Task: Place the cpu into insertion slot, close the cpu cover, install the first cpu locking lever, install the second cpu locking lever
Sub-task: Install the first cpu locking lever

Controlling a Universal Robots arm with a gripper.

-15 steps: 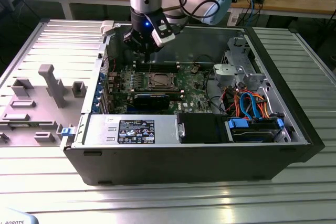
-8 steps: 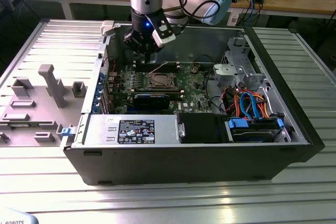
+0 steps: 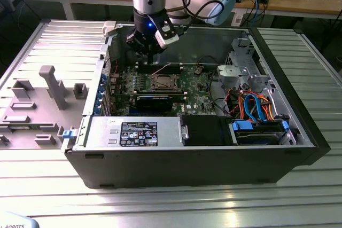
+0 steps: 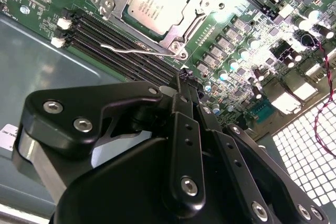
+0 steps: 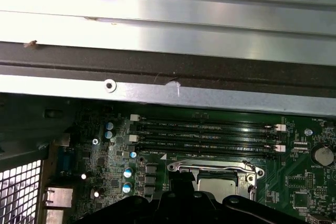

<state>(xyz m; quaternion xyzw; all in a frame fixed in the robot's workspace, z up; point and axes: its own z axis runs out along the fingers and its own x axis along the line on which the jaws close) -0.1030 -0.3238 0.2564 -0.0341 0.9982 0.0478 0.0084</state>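
The cpu (image 4: 157, 4) lies flat in the insertion slot (image 3: 163, 82) on the green motherboard, its silver top showing. The cpu cover (image 4: 178, 34) is down over it, framing the chip; its frame (image 5: 210, 167) also shows in the first wrist view. A thin wire locking lever (image 4: 134, 51) stands loose along the socket's edge next to the memory slots, and reads as a raised thin line (image 3: 161, 69) in the exterior view. My gripper (image 3: 148, 50) hangs above the board just behind the socket, beside that lever, its fingertips (image 4: 180, 85) shut with nothing between them.
Long memory slots (image 5: 205, 132) run between the socket and the case's back wall (image 5: 168, 66). A black block (image 3: 154, 101) sits in front of the socket. Power supply (image 3: 133, 132), drive cage with orange and blue cables (image 3: 256, 105), and a grey fixture plate (image 3: 43, 94) outside the case.
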